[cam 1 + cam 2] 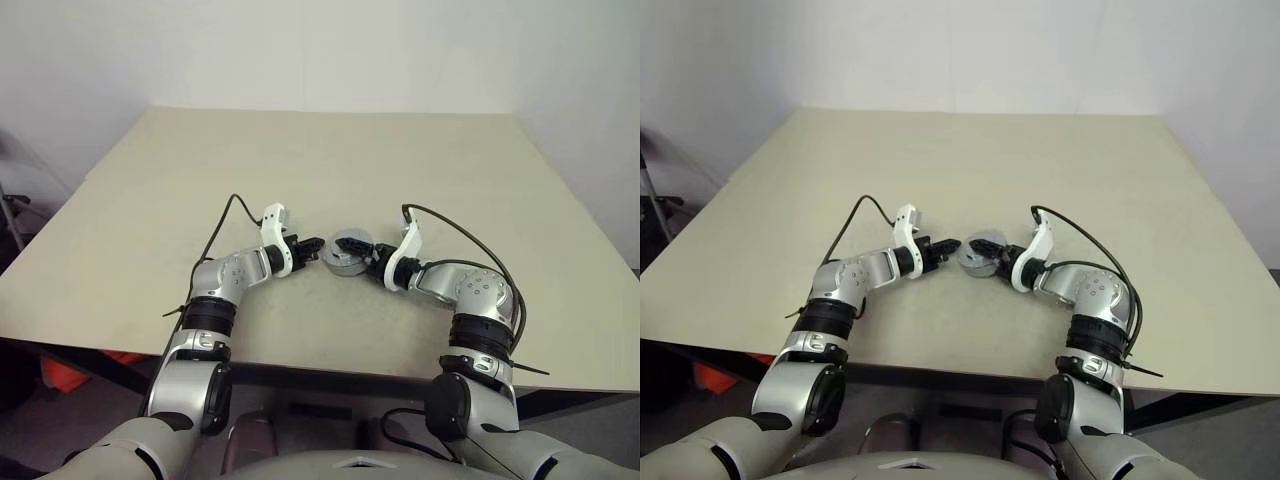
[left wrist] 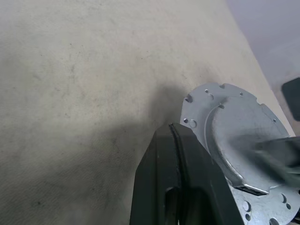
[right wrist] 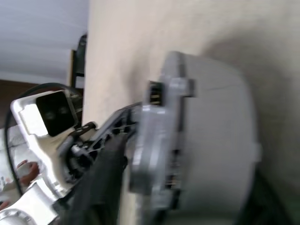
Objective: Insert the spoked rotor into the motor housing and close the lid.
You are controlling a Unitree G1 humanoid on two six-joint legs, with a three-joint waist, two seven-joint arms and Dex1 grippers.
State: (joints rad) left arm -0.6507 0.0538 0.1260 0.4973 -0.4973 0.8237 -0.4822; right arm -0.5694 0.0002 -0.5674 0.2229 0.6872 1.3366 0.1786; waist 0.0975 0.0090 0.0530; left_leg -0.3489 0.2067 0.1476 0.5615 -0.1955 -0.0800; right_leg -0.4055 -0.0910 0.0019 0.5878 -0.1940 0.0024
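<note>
Seating the flat grey metal lid (image 1: 350,241) on the round grey motor housing (image 1: 345,262), the pinched-together left claw (image 1: 313,246) steadies its rim on the beige worktop (image 1: 330,160), while the right claw's spread I cannot tell; pressing down squarely seems next.

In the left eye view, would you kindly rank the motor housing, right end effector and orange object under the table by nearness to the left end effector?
1. motor housing, just off the tip of the left end effector.
2. right end effector, on the housing's far side.
3. orange object, below the left edge of the table.
</note>
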